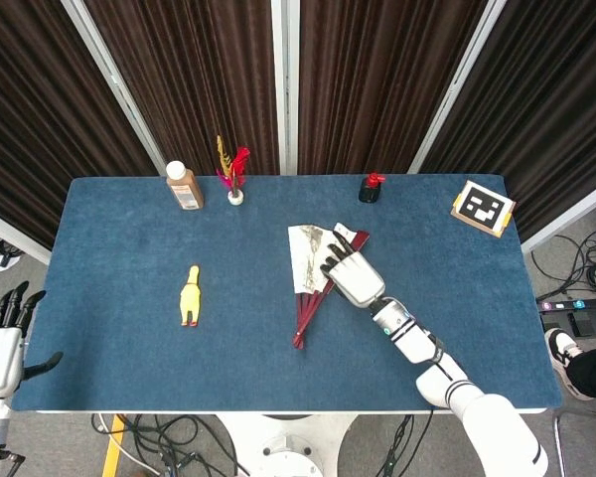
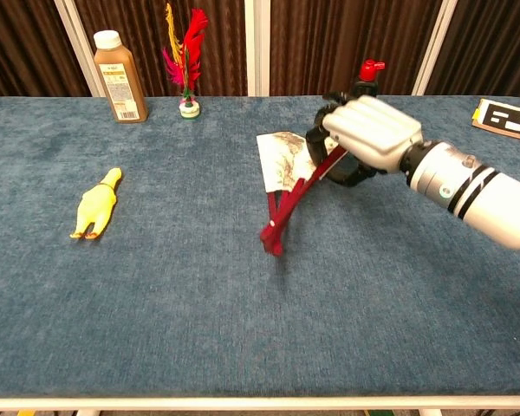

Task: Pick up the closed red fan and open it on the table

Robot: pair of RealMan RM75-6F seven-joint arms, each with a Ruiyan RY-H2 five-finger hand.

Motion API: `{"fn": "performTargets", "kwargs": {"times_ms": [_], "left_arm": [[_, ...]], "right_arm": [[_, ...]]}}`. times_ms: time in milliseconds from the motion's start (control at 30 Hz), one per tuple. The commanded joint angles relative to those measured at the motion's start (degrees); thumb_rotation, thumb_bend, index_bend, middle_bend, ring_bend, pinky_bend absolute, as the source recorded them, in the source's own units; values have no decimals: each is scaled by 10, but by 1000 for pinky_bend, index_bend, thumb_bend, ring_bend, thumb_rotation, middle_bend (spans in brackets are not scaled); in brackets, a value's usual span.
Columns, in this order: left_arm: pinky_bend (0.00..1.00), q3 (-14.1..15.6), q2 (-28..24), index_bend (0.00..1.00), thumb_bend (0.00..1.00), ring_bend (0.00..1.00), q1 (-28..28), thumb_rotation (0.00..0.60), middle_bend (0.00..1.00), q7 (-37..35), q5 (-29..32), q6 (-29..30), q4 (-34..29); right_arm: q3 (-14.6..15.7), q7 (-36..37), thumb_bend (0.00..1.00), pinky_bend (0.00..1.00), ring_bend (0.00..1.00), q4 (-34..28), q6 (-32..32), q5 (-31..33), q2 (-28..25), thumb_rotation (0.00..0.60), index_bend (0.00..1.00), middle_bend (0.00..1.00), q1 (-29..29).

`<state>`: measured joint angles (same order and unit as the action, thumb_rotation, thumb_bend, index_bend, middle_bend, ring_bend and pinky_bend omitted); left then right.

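The red fan [image 1: 311, 270] lies partly spread near the table's middle, its white printed paper [image 2: 282, 159] toward the far side and its red ribs [image 2: 290, 208] running to a pivot end [image 2: 271, 242] nearer me. My right hand [image 1: 353, 275] reaches in from the right and grips the fan's right outer rib, fingers over it and thumb under it, as the chest view [image 2: 370, 137] shows. The hand hides part of the paper. My left hand [image 1: 2, 343] hangs off the table's near left corner, fingers apart and holding nothing.
Along the far edge stand a brown bottle [image 1: 184, 186], a feather shuttlecock [image 1: 233, 175], a small black bottle with a red cap [image 1: 371, 188] and a marker card [image 1: 482, 208]. On the left half of the blue table [image 1: 119, 248] lies a yellow rubber chicken [image 1: 190, 295].
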<state>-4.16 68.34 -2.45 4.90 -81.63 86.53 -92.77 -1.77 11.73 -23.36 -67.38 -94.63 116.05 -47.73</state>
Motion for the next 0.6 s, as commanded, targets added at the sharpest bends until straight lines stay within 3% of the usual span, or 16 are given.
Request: {"fn": "performTargets", "kwargs": {"times_ms": [33,233,433,600], "left_arm": [[131,-7,-2,197,70,78,-9,600,137,-12,-12,1,2],[131,-32,-13,197,70,78,-48,600,137,-109,-47,-14,-5],[134,-64,-6,197,70,78,-102,600,137,-203,-71,-37,0],[136,-91,28,197,70,78,-160,600,137,-370,-50,-95,23]], "right_arm": [[5,2,751,117,255,-37,-31,-18,-42,600,728,561,-20],[-4,-15,858,189,343,-182,-46,-28,-160,600,838,656,-47],[-12,-27,878,209,357,-373,7,-26,-309,600,873,684,-75],[-24,-19,881,228,358,-484,43,-14,-395,600,885,691,-88]]}}
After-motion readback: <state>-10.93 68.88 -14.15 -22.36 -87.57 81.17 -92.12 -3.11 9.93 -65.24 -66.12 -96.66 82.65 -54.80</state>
